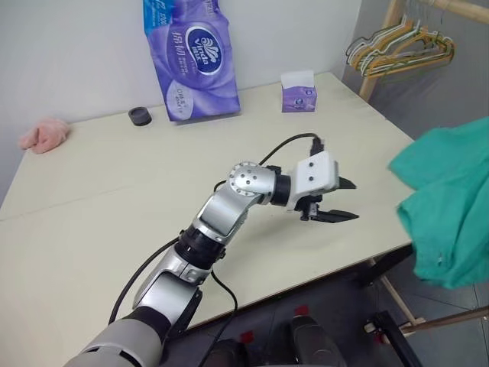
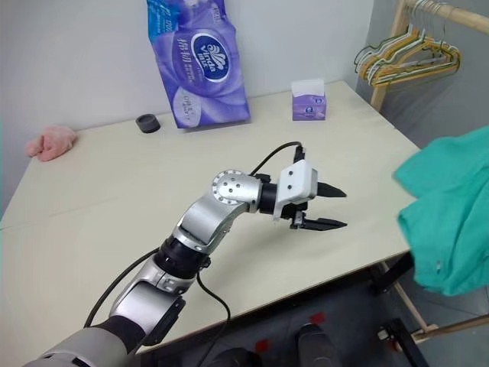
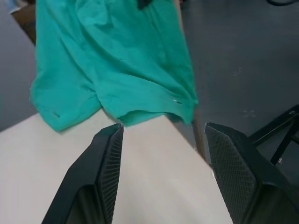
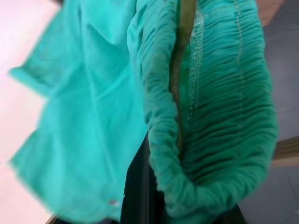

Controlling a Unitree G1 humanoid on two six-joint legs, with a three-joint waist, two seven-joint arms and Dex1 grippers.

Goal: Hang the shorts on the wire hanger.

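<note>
The teal-green shorts [image 1: 447,206] hang in the air beyond the table's right front corner. In the right wrist view their gathered waistband [image 4: 224,93] wraps around my right gripper [image 4: 140,182], which is shut on the fabric. A thin olive-gold strip [image 4: 180,70], seemingly the wire hanger, lies in the waistband's fold. My left gripper [image 1: 348,200] is open and holds nothing. It hovers over the table near its right front edge, pointing toward the shorts, whose hem [image 3: 117,93] shows ahead of its fingers.
A wooden rack [image 1: 382,53] with several hangers [image 1: 401,50] stands past the table's far right corner. At the back of the table [image 1: 114,229] are a purple tissue-roll pack [image 1: 191,61], a small tissue box [image 1: 299,92], a black cap [image 1: 140,115] and a pink cloth lump [image 1: 43,134].
</note>
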